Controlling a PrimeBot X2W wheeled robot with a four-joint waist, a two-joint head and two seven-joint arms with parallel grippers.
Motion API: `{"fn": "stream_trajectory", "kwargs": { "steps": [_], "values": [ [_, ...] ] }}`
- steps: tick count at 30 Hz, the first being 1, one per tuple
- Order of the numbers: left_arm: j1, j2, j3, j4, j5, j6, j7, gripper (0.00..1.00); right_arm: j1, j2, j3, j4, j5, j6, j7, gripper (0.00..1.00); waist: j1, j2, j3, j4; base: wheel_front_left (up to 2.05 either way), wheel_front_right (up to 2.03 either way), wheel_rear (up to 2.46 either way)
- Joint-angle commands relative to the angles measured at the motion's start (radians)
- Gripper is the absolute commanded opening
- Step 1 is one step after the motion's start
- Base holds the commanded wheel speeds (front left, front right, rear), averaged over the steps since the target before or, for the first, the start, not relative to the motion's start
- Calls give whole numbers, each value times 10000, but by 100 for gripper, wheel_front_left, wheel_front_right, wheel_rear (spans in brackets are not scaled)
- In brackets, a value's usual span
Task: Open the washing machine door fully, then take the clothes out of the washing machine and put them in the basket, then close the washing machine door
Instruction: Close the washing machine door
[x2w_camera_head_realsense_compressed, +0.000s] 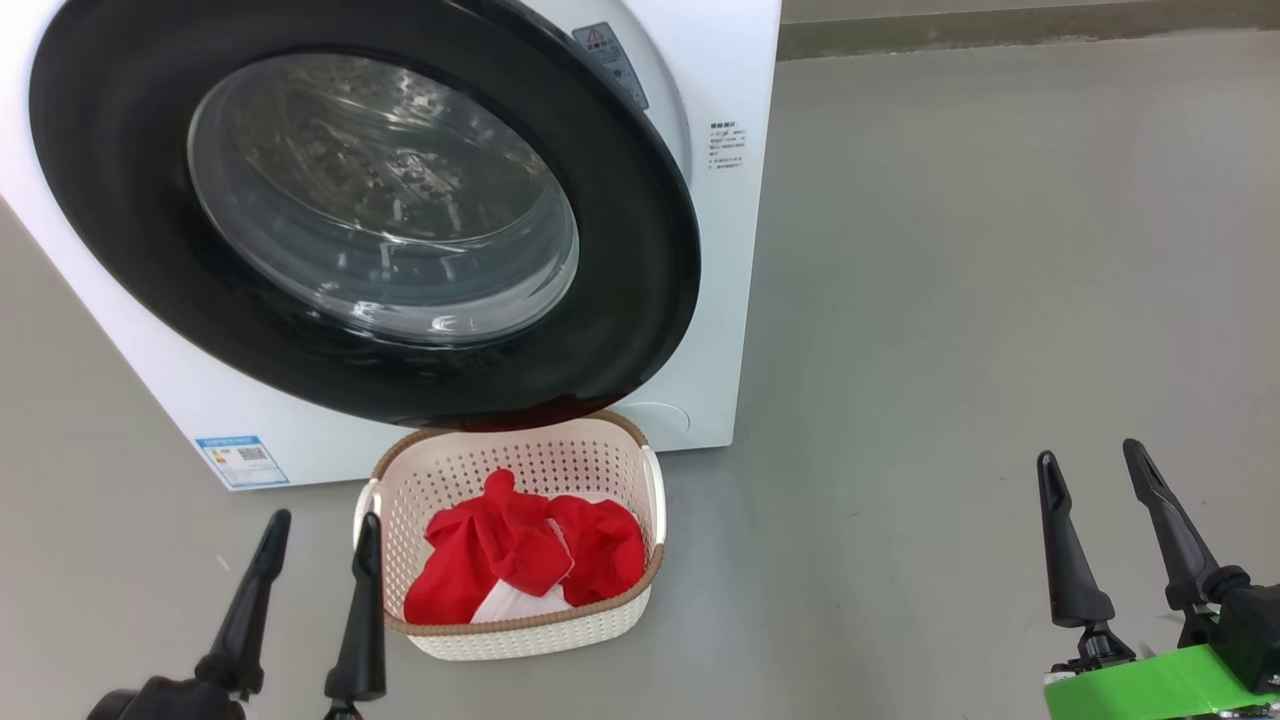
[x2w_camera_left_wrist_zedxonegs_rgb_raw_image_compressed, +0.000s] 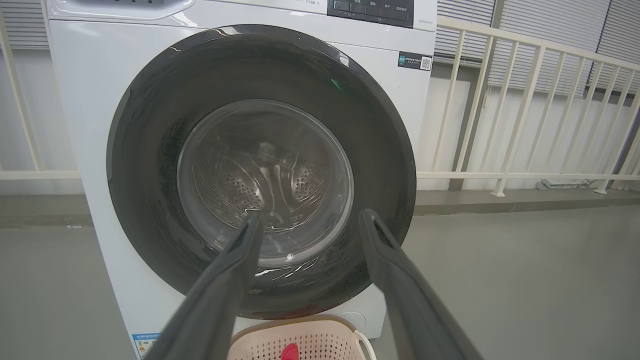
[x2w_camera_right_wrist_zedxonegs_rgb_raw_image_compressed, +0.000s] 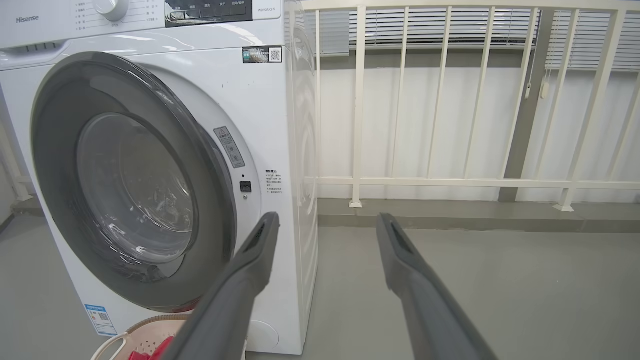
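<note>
head view: one basket (x2w_camera_head_realsense_compressed: 530, 645) of clothes (x2w_camera_head_realsense_compressed: 500, 560), one door (x2w_camera_head_realsense_compressed: 640, 300); left gripper (x2w_camera_head_realsense_compressed: 325, 517), right gripper (x2w_camera_head_realsense_compressed: 1088, 450) both wide.

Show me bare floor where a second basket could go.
Bare floor: the wide stretch right of the washer and basket, out to the right hand. Crowded: below the door, where the basket with clothes sits beside the left hand.
</note>
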Motion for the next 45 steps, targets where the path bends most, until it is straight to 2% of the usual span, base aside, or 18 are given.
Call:
{"fn": "stream_trajectory", "kwargs": {
  "steps": [1, 16, 25, 26, 27, 29, 30, 32, 33, 45],
  "values": [
    [-119, 32, 402, -181, 127, 51, -91, 100, -109, -135, 184, -273, -32, 48, -61, 100, 0, 0, 16, -6, 0, 0, 0],
    [-217, -330, 713, 5, 488, -393, -91, 100, -128, -135, 55, -171, 72, 48, -61, 100, 0, 0, 36, 88, 0, 0, 0],
    [-390, -527, 465, -61, 807, -581, -91, 100, -317, -135, 18, 67, -198, 48, -61, 100, 0, 0, 138, 619, 0, 0, 0],
    [-426, -569, 403, -105, 809, -598, -91, 100, -395, -135, 9, 113, -243, 48, -61, 92, 0, 0, 202, 708, 0, 0, 0],
    [-470, -608, 332, -147, 821, -610, -91, 100, -501, -135, 1, 145, -302, 48, -61, 74, 0, 0, 274, 797, 0, 0, 0],
    [-569, -686, 181, -250, 829, -622, -91, 100, -739, -135, 19, 248, -417, 48, -61, 45, 0, 0, 426, 972, 0, 0, 0],
    [-619, -718, 107, -302, 838, -621, -91, 100, -880, -135, 37, 293, -451, 48, -61, 36, 0, 0, 514, 1051, 0, 0, 0],
    [-728, -774, -53, -407, 858, -622, -91, 100, -1175, -135, 86, 383, -559, 48, -61, 7, 0, 0, 706, 1220, 0, 0, 0],
    [-785, -796, -135, -450, 863, -629, -91, 100, -1334, -135, 112, 426, -631, 48, -61, 0, 0, 0, 801, 1310, 0, 0, 0],
    [-1358, -920, -724, -849, 852, -624, -91, 100, -3348, -135, 542, 1421, -1658, 48, -61, 0, 0, 0, 1777, 2154, 0, 0, 0]
  ]
}}
